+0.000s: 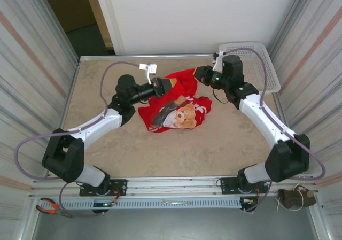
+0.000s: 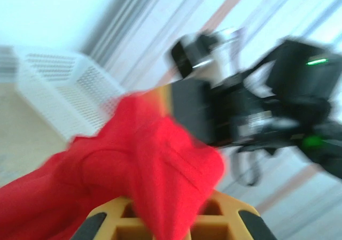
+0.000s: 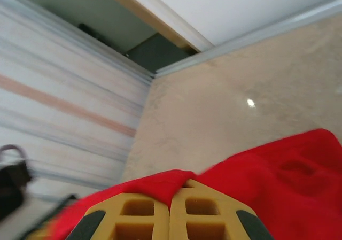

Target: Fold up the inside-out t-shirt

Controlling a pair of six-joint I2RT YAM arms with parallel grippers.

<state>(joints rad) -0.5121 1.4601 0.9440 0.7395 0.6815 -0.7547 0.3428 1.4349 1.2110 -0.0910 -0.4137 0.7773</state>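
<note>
Bright, even light; left wrist view motion-blurred.

Red cotton t-shirt [image 1: 173, 103] lies mid-counter [image 1: 160, 154], between left pincer [image 1: 168, 85] and right pincer [image 1: 199, 73]; white mesh basket [image 1: 267, 69] sits far right behind.

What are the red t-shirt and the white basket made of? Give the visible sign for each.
The t-shirt: soft, matte knit fabric, probably cotton; it bunches and creases loosely.
The basket: rigid white plastic by the look of it; moulded mesh walls under a solid rim.
</note>
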